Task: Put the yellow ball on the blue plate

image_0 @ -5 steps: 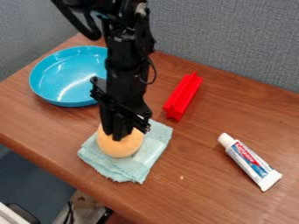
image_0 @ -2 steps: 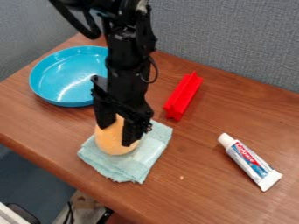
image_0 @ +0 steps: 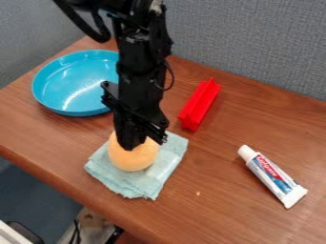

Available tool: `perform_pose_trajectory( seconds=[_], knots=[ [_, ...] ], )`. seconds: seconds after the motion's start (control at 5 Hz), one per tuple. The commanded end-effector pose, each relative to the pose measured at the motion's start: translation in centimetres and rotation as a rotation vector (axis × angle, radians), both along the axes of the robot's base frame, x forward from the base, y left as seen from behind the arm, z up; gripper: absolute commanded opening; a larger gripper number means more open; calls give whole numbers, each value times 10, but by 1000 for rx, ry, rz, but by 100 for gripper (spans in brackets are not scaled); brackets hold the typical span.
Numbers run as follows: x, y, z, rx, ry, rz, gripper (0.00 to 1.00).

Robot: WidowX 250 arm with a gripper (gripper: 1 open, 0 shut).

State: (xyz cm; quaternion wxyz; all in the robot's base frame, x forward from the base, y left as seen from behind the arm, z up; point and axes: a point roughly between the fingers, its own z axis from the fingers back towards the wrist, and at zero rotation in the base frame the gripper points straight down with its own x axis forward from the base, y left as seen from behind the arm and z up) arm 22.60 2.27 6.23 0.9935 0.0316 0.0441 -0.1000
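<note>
My gripper (image_0: 137,141) points straight down and is closed, empty, at the top of the yellow ball (image_0: 135,155); the fingertips are at its upper half. The ball rests on a pale folded cloth (image_0: 136,168) near the front edge of the wooden table (image_0: 230,205). The blue plate (image_0: 74,82) sits well apart, toward the back left corner, with nothing in it.

Step in hand, as I judge it: grip not yet made, lift not yet begun.

Risks from this position:

1. Slip. The ball is smooth and rounded, and I have no hold on it yet. If the fingers sit above its widest part, it could squeeze out downward during the lift.
2. Cloth drag. The cloth may catch on a fingertip and rise with the ball.
3. Roll-off. A dropped ball could roll off the near table edge.
4. Rim strike. A low carry could hit the plate's raised rim.

The red block (image_0: 199,103) and the toothpaste tube (image_0: 273,174) lie to the other side, clear of the path
</note>
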Motion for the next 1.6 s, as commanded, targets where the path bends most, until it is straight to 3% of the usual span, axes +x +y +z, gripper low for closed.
perform_pose_trajectory(
  seconds=[0.0,0.2,0.4,0.6,0.8,1.0,1.2,1.4],
  knots=[
    [1,-2,9,1,-33,-10,100],
    [0,-3,12,1,-40,-13,100],
    [1,-3,8,0,-40,-15,0],
    [2,-3,8,0,-42,-18,0],
    [1,-3,10,-1,-45,-22,100],
    [0,-4,13,-2,-49,-24,100],
    [2,-3,9,-2,-48,-25,0],
    [2,-3,8,-1,-49,-27,0]
  ],
)
